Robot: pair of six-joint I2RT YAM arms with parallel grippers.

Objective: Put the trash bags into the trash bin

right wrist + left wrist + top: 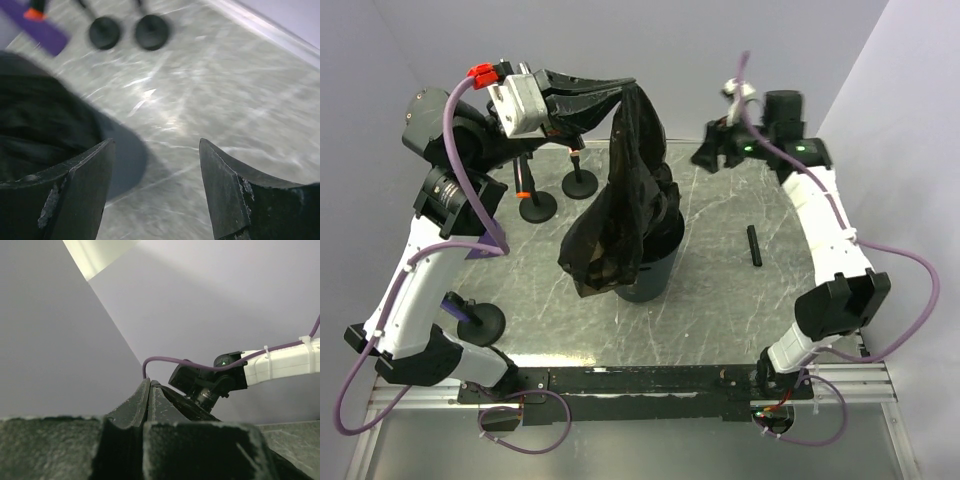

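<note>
A black trash bag (630,190) hangs from my raised left gripper (592,96), which is shut on its top edge. The bag drapes down over the dark round trash bin (658,272) at the table's middle; its lower folds hang over the bin's front left rim. In the left wrist view the fingertips (145,395) are pressed together on a black strip of the bag (195,410). My right gripper (712,156) is open and empty at the back right, above the table. In its view (156,170) a dark blurred mass (35,115) of bag or bin lies left.
Two round black microphone bases (538,207) (580,186) stand at the back left, and they show in the right wrist view (104,32) (151,31). Another base (480,322) stands near the left arm. A small narrow black object (753,245) lies on the marbled table (740,300) at right.
</note>
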